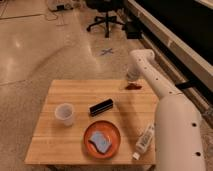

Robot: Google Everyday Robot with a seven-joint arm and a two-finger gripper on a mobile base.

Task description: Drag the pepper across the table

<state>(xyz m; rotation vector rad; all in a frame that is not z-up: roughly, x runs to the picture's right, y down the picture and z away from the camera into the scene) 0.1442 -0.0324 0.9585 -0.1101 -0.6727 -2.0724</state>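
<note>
We see a glossy, speckled floor [30, 50] with a blue cross [106, 51], a black office chair [106, 17] and a long dark counter [172, 30] at right.

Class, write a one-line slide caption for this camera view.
The robot's gripper is poised right by the dark-red pepper near the far right corner of the wooden table.

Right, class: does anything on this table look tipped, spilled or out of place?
Only the pale bottle, which lies on its side near the table's corner at the picture's lower right. Nothing looks spilled. The cup stands upright. The gripper is at the far edge, just above the pepper.
</note>
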